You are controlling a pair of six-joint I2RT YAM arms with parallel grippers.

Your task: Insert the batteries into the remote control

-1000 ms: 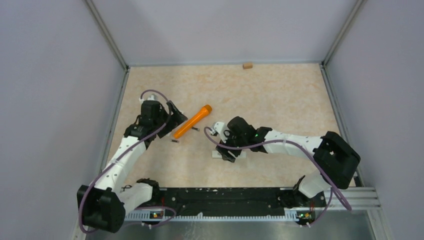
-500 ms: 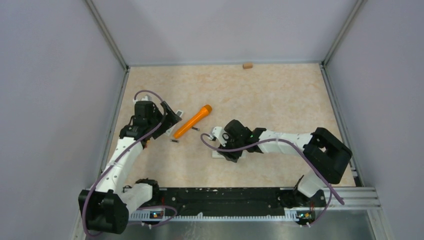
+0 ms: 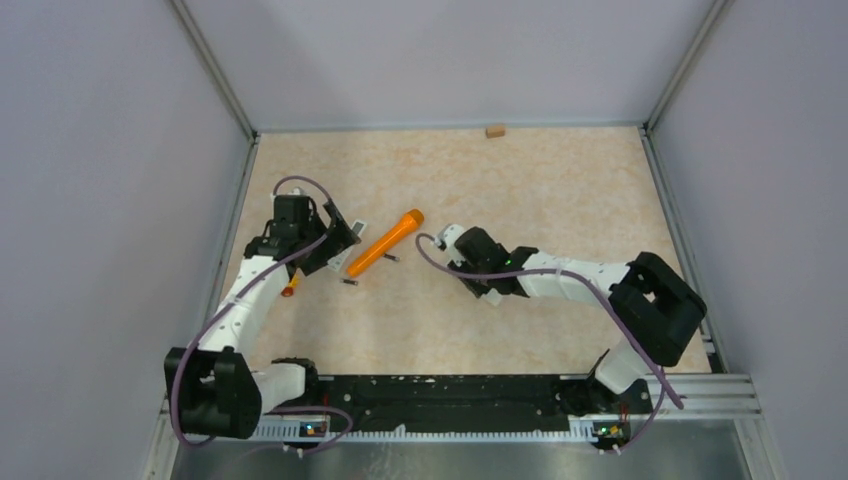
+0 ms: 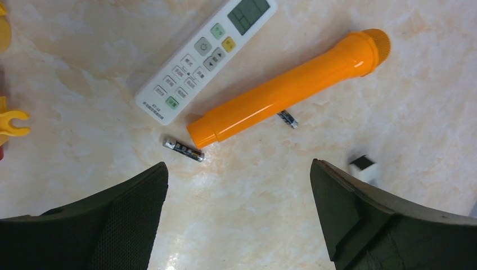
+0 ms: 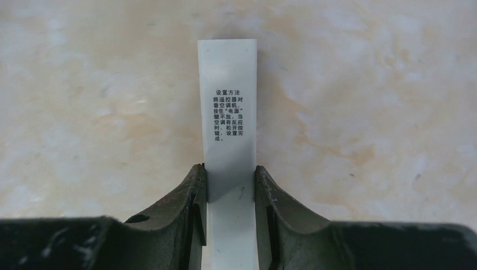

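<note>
My right pincer [image 5: 230,183] pinched a white printed strip [image 5: 228,84], while my left pincer [image 4: 237,169] hung wide open above the remote [image 4: 205,59] and batteries [image 4: 183,149].

The beige marbled surface [image 3: 560,190] carries a white remote control [image 4: 205,59] face up, an orange tube [image 4: 287,90] just beside it, two batteries [image 4: 183,149] close against that tube, and a small tan block [image 3: 494,130] at the far edge.
</note>
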